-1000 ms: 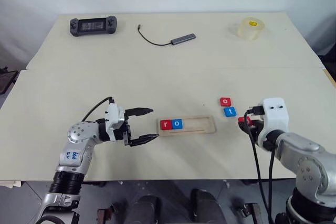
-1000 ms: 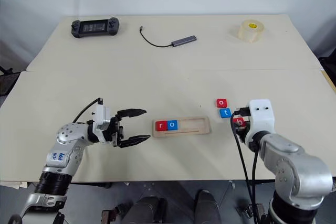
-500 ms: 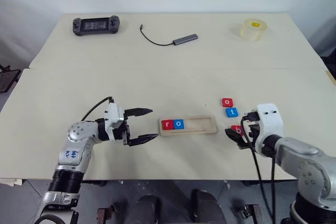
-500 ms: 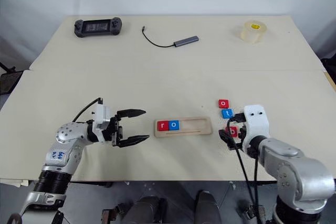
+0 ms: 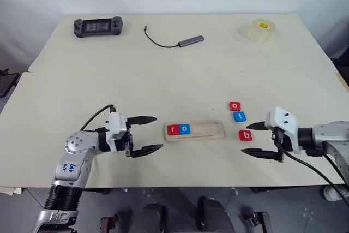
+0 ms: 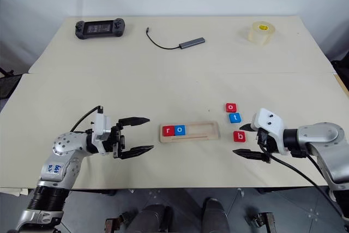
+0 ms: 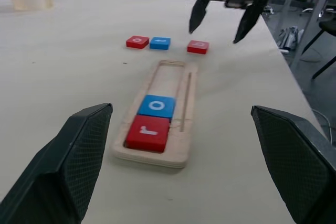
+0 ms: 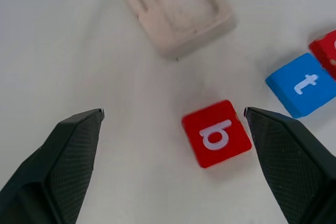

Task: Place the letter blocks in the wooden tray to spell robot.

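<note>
The wooden tray (image 5: 207, 130) lies at the table's middle front, with a red r block (image 5: 173, 130) and a blue o block (image 5: 185, 129) side by side at its left end. To its right on the table lie a red o block (image 5: 234, 106), a blue t block (image 5: 239, 117) and a red b block (image 5: 245, 135). My right gripper (image 5: 248, 140) is open and empty, fingertips just short of the b block (image 8: 216, 133) without touching it. Left of the tray, my left gripper (image 5: 159, 132) is open and empty, pointing at the tray (image 7: 173, 77).
At the back of the table are a black game controller (image 5: 97, 26), a cable with a grey adapter (image 5: 190, 40) and a roll of clear tape (image 5: 260, 30). The table's front edge runs just below both grippers.
My right gripper has opened wide, rolled over from pointing down and moved slightly to the front left. The red b block now lies bare on the table. The left gripper has stayed put.
</note>
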You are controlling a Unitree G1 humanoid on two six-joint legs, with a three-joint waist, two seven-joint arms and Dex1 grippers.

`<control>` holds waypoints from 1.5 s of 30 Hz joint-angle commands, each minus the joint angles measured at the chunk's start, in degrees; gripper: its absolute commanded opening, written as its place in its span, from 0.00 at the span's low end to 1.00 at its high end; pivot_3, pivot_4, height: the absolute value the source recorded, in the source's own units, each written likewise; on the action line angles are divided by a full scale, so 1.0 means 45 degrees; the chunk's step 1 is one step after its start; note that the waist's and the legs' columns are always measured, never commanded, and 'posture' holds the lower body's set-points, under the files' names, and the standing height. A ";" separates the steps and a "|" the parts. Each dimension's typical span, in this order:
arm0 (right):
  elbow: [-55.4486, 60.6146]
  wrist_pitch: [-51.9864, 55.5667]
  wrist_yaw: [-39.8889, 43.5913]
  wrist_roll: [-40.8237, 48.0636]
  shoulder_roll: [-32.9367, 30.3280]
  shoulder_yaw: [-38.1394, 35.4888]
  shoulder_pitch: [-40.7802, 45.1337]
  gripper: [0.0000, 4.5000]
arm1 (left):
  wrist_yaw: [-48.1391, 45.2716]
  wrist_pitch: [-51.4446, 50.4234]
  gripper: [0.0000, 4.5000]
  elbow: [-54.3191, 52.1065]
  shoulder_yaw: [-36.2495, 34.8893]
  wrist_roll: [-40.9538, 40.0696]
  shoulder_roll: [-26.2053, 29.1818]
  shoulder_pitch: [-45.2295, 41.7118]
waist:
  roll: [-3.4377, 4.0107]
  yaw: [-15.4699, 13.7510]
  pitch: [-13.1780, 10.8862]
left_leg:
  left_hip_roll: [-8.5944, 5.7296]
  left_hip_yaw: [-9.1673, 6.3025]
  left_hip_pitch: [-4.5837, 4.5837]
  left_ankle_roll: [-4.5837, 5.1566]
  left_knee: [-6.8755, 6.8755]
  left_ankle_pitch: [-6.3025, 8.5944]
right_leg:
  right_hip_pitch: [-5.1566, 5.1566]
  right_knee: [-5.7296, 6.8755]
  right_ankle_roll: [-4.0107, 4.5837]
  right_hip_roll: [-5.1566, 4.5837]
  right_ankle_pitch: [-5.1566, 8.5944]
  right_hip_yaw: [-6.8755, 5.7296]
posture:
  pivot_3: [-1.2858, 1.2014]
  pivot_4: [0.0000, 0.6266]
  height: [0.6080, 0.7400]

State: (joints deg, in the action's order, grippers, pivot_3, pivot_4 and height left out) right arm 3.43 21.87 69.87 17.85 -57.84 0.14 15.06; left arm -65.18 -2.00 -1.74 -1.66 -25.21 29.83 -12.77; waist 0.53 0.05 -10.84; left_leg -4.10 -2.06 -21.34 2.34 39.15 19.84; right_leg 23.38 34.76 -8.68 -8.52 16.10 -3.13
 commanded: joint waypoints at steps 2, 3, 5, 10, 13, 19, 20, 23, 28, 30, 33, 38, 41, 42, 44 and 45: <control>-0.2141 -0.1904 0.0783 -0.0949 0.0462 0.0834 0.1178 1.00 | 0.0140 -0.0194 1.00 -0.0965 -0.0235 -0.0341 0.0210 0.0387 | 0.0000 0.0002 0.0000 | 0.0004 -0.0001 0.0000 -0.0004 0.0001 -0.0002 | 0.0001 -0.0002 0.0000 0.0001 0.0000 -0.0002 | 0.52 0.24 1.00; -0.2568 -0.2143 0.0908 -0.1079 0.0582 0.0981 0.1413 1.00 | 0.0175 -0.0235 1.00 -0.1050 -0.0271 -0.0348 0.0245 0.0453 | 0.0000 -0.0001 0.0000 | 0.0007 -0.0002 0.0000 -0.0007 0.0001 -0.0002 | 0.0001 -0.0004 0.0000 0.0003 0.0000 -0.0003 | 0.52 0.24 1.00; -0.3182 -0.2320 0.1104 -0.1174 0.0796 0.1124 0.1761 1.00 | 0.0216 -0.0287 1.00 -0.1147 -0.0331 -0.0363 0.0301 0.0531 | 0.0001 -0.0012 0.0001 | 0.0007 -0.0003 0.0000 -0.0008 0.0001 -0.0002 | 0.0000 -0.0005 0.0000 0.0002 0.0000 -0.0004 | 0.52 0.24 1.00; -0.4079 -0.2883 0.1888 -0.1299 0.1010 0.1370 0.2139 0.72 | 0.0401 -0.0313 1.00 -0.1335 -0.0410 -0.0329 0.0328 0.0658 | 0.0001 -0.0032 0.0001 | 0.0008 -0.0006 0.0001 -0.0011 0.0012 -0.0002 | -0.0008 -0.0008 0.0000 0.0002 0.0000 -0.0009 | 0.52 0.24 1.00; -0.4262 -0.3259 0.2272 -0.1381 0.1018 0.1439 0.2306 0.49 | 0.0490 -0.0278 1.00 -0.1346 -0.0444 -0.0285 0.0321 0.0671 | 0.0001 -0.0025 0.0001 | 0.0010 -0.0011 0.0001 -0.0015 0.0012 0.0000 | -0.0008 -0.0007 0.0001 0.0003 0.0000 -0.0013 | 0.52 0.24 1.00; -0.3983 -0.3182 0.2747 -0.1282 0.1235 0.1539 0.3413 0.33 | 0.0620 -0.0113 1.00 -0.1256 -0.0501 -0.0219 0.0306 0.0658 | 0.0003 -0.0013 0.0000 | 0.0011 -0.0009 0.0001 -0.0018 0.0012 0.0000 | -0.0007 -0.0006 0.0001 0.0004 0.0000 -0.0013 | 0.52 0.24 1.00; -0.3659 -0.2744 0.2851 -0.1185 0.1306 0.1640 0.3698 0.33 | 0.0662 -0.0090 1.00 -0.1254 -0.0517 -0.0208 0.0306 0.0666 | 0.0004 0.0008 -0.0001 | 0.0012 -0.0008 0.0001 -0.0020 0.0012 -0.0001 | -0.0005 -0.0007 0.0001 0.0004 0.0000 -0.0012 | 0.52 0.24 1.00; -0.2455 -0.0157 0.2704 -0.0938 0.1598 0.2144 0.4634 0.33 | 0.0758 -0.0001 1.00 -0.1253 -0.0555 -0.0190 0.0314 0.0750 | 0.0008 0.0035 -0.0002 | 0.0034 -0.0003 0.0001 -0.0037 0.0011 0.0003 | 0.0005 -0.0006 0.0002 0.0016 0.0001 -0.0011 | 0.52 0.24 1.00; -0.1324 0.1735 0.2159 -0.1037 0.2702 0.2971 0.5746 0.33 | 0.1051 -0.0052 1.00 -0.1417 -0.0530 -0.0149 0.0210 0.0844 | 0.0008 -0.0013 -0.0001 | 0.0048 -0.0009 -0.0002 -0.0050 0.0012 0.0006 | 0.0010 -0.0006 0.0008 0.0021 0.0003 -0.0018 | 0.52 0.24 1.00; -0.1376 0.2070 0.1758 -0.1409 0.3197 0.3459 0.6069 0.33 | 0.1159 -0.0076 1.00 -0.1528 -0.0494 -0.0151 0.0170 0.0900 | 0.0007 -0.0069 -0.0001 | 0.0036 -0.0024 -0.0005 -0.0049 0.0013 0.0006 | 0.0007 -0.0003 0.0008 0.0016 0.0003 -0.0028 | 0.52 0.24 1.00; -0.1791 0.1960 0.1092 -0.1814 0.4145 0.3960 0.6377 0.33 | 0.1309 -0.0064 1.00 -0.1729 -0.0470 -0.0136 0.0159 0.1102 | 0.0007 -0.0047 -0.0001 | 0.0013 -0.0032 -0.0013 -0.0044 0.0014 0.0005 | 0.0012 0.0001 0.0008 0.0004 0.0003 -0.0029 | 0.52 0.24 1.00; -0.1764 0.1799 0.0804 -0.2006 0.4679 0.4196 0.6240 0.33 | 0.1507 -0.0100 1.00 -0.1971 -0.0545 -0.0134 0.0236 0.1341 | 0.0008 -0.0031 -0.0001 | 0.0009 -0.0053 -0.0023 -0.0045 0.0012 0.0005 | 0.0017 0.0006 0.0008 0.0004 0.0003 -0.0052 | 0.52 0.24 1.00; -0.1757 0.1711 0.0625 -0.2046 0.4814 0.4292 0.6143 0.56 | 0.1642 -0.0116 1.00 -0.2030 -0.0564 -0.0117 0.0243 0.1364 | 0.0008 -0.0003 -0.0001 | 0.0007 -0.0056 -0.0023 -0.0045 0.0012 0.0005 | 0.0016 0.0005 0.0008 0.0004 0.0003 -0.0057 | 0.52 0.24 1.00; -0.1796 0.1644 0.0536 -0.2085 0.4842 0.4287 0.6147 0.62 | 0.1672 -0.0121 1.00 -0.2049 -0.0556 -0.0123 0.0242 0.1375 | 0.0007 0.0005 -0.0001 | 0.0008 -0.0056 -0.0023 -0.0045 0.0012 0.0005 | 0.0017 0.0007 0.0008 0.0005 0.0003 -0.0058 | 0.52 0.24 1.00; -0.1803 0.1507 0.0333 -0.2080 0.4817 0.4069 0.6146 0.78 | 0.1746 -0.0129 1.00 -0.2120 -0.0529 -0.0126 0.0220 0.1420 | 0.0008 0.0013 -0.0001 | 0.0008 -0.0056 -0.0023 -0.0045 0.0012 0.0005 | 0.0017 0.0007 0.0008 0.0005 0.0003 -0.0059 | 0.52 0.24 1.00; -0.1777 0.1496 0.0253 -0.2029 0.4781 0.3925 0.6144 0.86 | 0.1784 -0.0132 1.00 -0.2160 -0.0512 -0.0128 0.0211 0.1446 | 0.0008 0.0013 -0.0001 | 0.0009 -0.0056 -0.0023 -0.0045 0.0012 0.0005 | 0.0018 0.0007 0.0008 0.0005 0.0003 -0.0059 | 0.52 0.24 1.00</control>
State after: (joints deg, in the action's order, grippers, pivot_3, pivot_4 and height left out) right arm -6.01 29.62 71.61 8.71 -35.93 19.70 42.41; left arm -57.46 -2.95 -8.89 -3.39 -25.49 30.40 -6.76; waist 0.57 0.11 -10.85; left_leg -4.06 -2.31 -21.44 2.14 39.20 19.86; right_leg 23.46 34.80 -8.64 -8.49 16.12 -3.39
